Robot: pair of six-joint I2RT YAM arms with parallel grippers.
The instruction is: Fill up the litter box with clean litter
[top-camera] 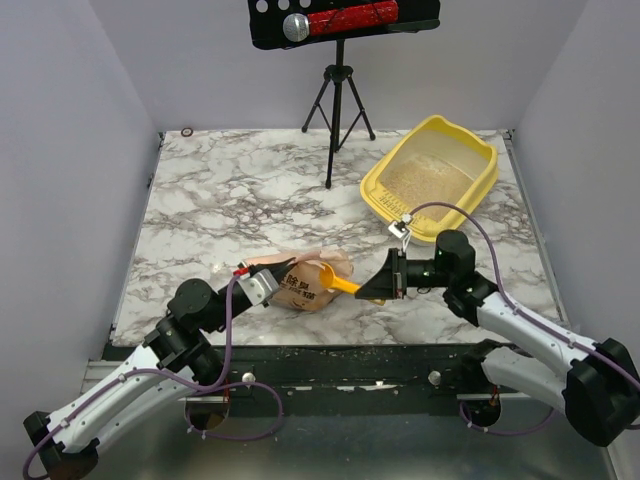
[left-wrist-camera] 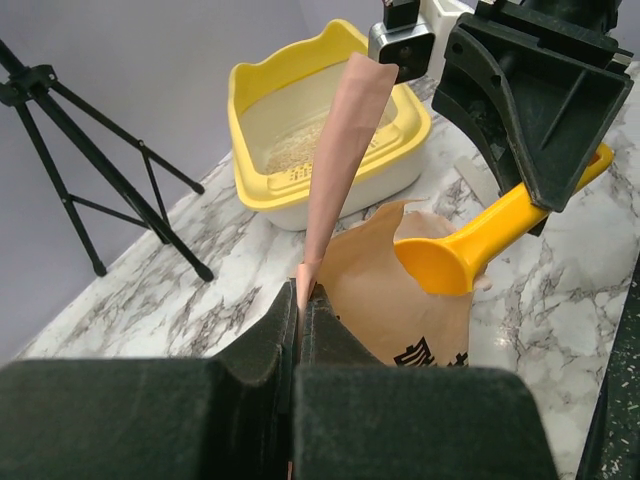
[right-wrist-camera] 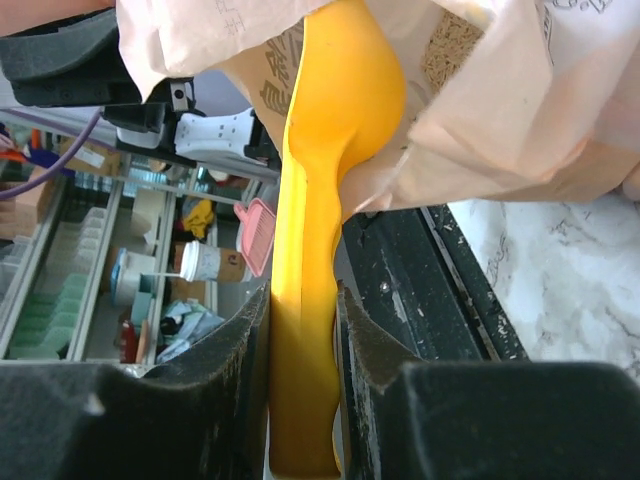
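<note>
The yellow litter box (top-camera: 432, 180) stands at the back right with a thin layer of beige clean litter (top-camera: 412, 178) in it; it also shows in the left wrist view (left-wrist-camera: 330, 135). A tan paper bag (top-camera: 308, 282) lies at the front centre. My left gripper (top-camera: 262, 284) is shut on the bag's top edge (left-wrist-camera: 340, 150), holding it up. My right gripper (top-camera: 388, 282) is shut on the handle of a yellow-orange scoop (top-camera: 338, 282), whose bowl (right-wrist-camera: 345, 85) is inside the bag mouth. Litter (right-wrist-camera: 452, 45) shows inside the bag.
A black tripod (top-camera: 336, 110) stands at the back centre, left of the litter box. Grey walls close the table on three sides. A black metal rail (top-camera: 330, 360) runs along the front edge. A small ring (top-camera: 187, 131) lies at the back left corner.
</note>
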